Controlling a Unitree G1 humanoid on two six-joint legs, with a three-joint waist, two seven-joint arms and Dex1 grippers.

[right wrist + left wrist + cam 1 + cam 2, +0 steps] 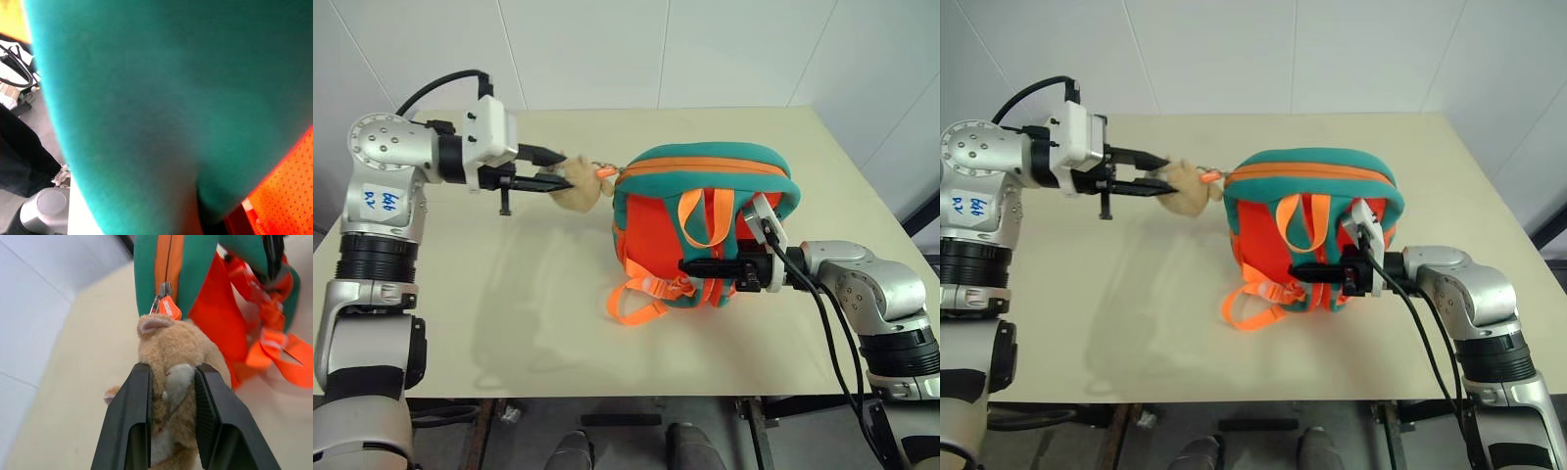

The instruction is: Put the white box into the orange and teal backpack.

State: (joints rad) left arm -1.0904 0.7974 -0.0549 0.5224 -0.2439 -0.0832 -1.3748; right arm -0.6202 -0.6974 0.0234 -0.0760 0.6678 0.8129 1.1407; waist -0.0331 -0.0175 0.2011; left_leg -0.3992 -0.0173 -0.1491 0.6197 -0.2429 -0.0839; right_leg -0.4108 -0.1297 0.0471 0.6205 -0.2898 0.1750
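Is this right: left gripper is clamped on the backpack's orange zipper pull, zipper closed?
Not quite. The left gripper is clamped on the tan plush charm, not the orange zipper pull beyond it; the left wrist view shows this. The backpack zipper is closed.

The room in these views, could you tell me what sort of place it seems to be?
Probably a lab or test room: a bare beige table against plain white panelled walls, with just an orange and teal backpack set out.

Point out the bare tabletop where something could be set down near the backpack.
Free: the table in front of the left gripper, left of the orange and teal backpack; also the strip behind it toward the wall. Crowded: beside the plush charm, and around the right gripper at the straps.
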